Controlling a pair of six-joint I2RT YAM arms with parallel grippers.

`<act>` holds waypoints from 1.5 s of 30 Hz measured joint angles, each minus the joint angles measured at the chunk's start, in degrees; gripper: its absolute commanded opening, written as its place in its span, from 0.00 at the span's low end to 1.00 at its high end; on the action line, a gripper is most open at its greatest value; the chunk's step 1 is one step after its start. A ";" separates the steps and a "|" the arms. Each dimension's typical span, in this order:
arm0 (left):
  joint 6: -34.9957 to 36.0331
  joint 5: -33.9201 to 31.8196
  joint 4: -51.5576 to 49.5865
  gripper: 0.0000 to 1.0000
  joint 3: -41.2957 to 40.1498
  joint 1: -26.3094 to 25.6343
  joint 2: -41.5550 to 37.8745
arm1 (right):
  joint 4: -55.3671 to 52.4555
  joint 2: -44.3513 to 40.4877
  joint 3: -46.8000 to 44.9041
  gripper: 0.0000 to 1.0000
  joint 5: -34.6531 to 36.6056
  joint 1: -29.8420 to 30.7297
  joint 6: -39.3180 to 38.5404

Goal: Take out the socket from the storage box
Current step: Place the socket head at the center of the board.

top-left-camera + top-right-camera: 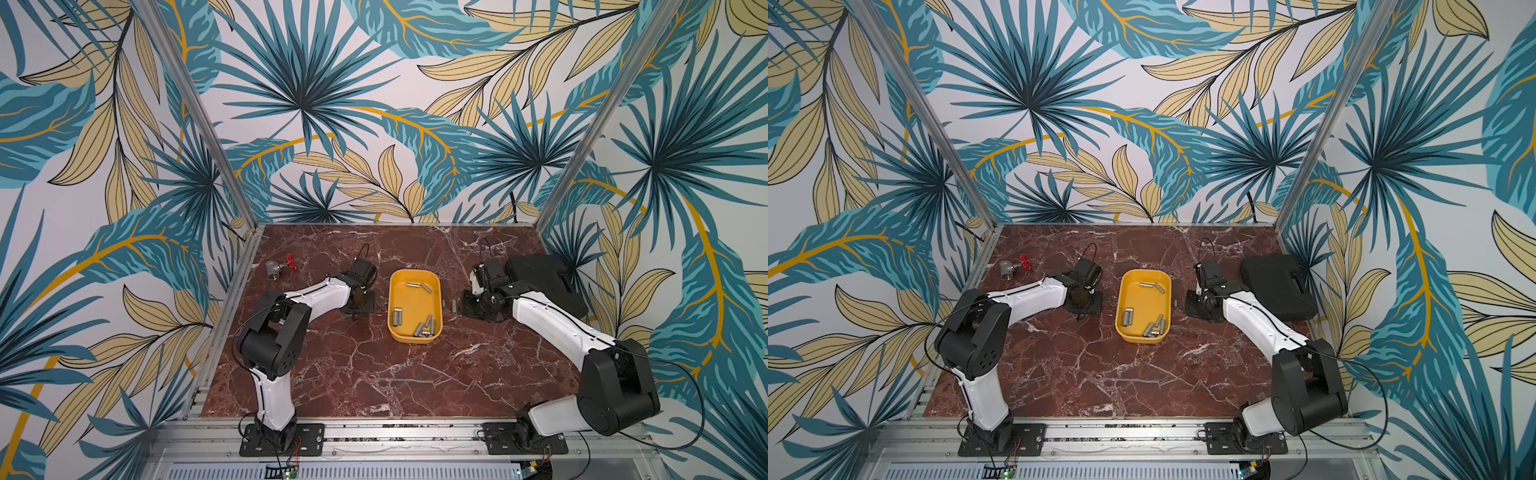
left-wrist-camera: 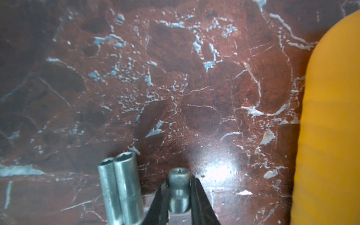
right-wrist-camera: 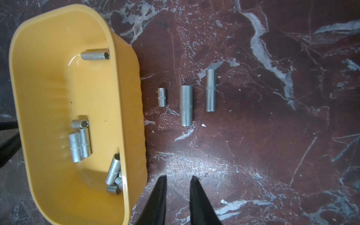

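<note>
The yellow storage box stands mid-table between the arms, with several silver sockets lying in it. My left gripper is low over the table just left of the box and is shut on a short dark socket. Two long sockets lie side by side next to it. My right gripper hovers open over bare table just right of the box wall, nothing between its fingers. Three sockets lie in a row on the table ahead of it.
A black hard-shell case lies at the right edge behind the right arm. A metal valve with a red handle sits at the far left. The aluminium frame rail runs along the table's front.
</note>
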 measured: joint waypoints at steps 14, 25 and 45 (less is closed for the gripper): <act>0.22 -1.51 -0.04 0.28 0.00 0.00 0.26 | 0.00 0.00 0.00 0.24 0.00 0.00 0.00; 0.28 -2.67 -0.02 0.36 0.00 0.00 0.28 | -0.04 0.00 0.00 0.25 0.02 0.00 -0.02; 0.68 -2.97 -0.13 0.40 0.02 0.00 -2.84 | -0.33 0.00 0.13 0.25 0.00 0.00 -0.31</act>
